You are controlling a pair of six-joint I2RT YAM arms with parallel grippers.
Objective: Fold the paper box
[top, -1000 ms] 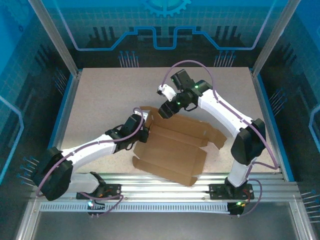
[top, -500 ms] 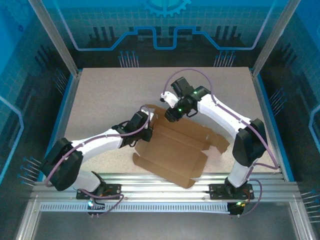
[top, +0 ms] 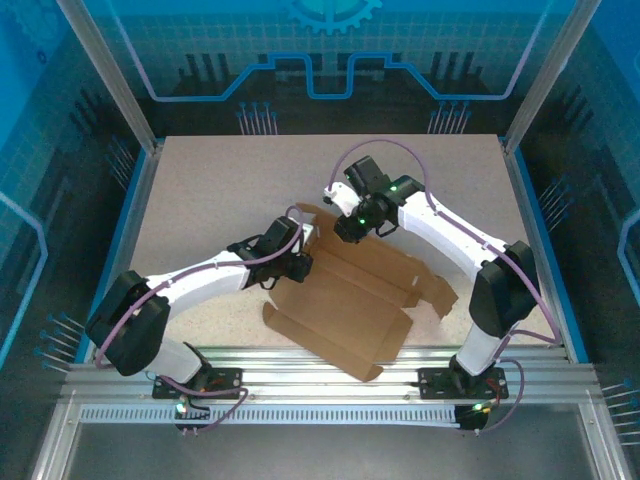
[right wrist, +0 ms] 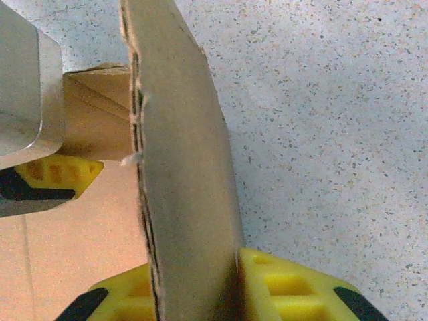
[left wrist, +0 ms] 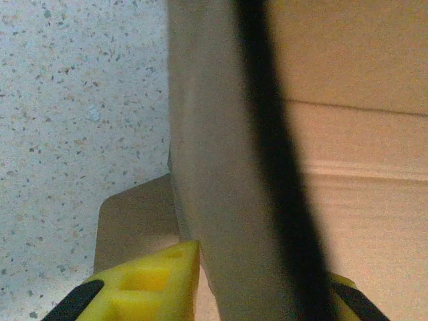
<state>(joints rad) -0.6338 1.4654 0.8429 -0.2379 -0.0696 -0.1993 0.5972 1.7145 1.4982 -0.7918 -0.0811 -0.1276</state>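
Plain brown die-cut cardboard paper box (top: 340, 300) lay mostly flat mid-table, toward the near side. Its near corner reached the aluminium rail (top: 300, 358). A panel at its far-left corner stood upright. There the right gripper (right wrist: 200, 287) was clamped on a raised flap's edge, yellow pads (right wrist: 287, 287) tight on both faces. Beside it the left gripper (left wrist: 247, 287) straddled an upright panel with one pad touching; couldn't tell if it actually gripped. Bare speckled beige tabletop (top: 200, 190) ran left of and beyond the box. Room was tighter on the right, where the right arm (top: 440, 225) crossed.
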